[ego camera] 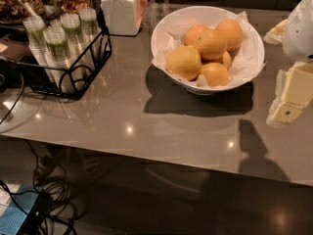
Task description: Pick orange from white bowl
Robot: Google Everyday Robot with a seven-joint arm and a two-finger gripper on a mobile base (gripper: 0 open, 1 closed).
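The white bowl [161,33] with a crumpled paper liner stands at the back middle of the grey table. It holds several fruits. The orange [210,44], deep orange with a small green stem dot, lies on top near the middle of the pile. A paler yellowish fruit [184,62] lies at the bowl's front left, and other oranges lie behind and below. My gripper [286,109] hangs at the right edge of the view, to the right of the bowl and slightly nearer, above the table, apart from the bowl and with nothing visibly in it.
A black wire rack [73,77] with several plastic cups stands at the left. A white square jar [122,11] stands behind it. The table's front edge [146,153] runs across the lower view. Cables [54,199] lie on the floor below left.
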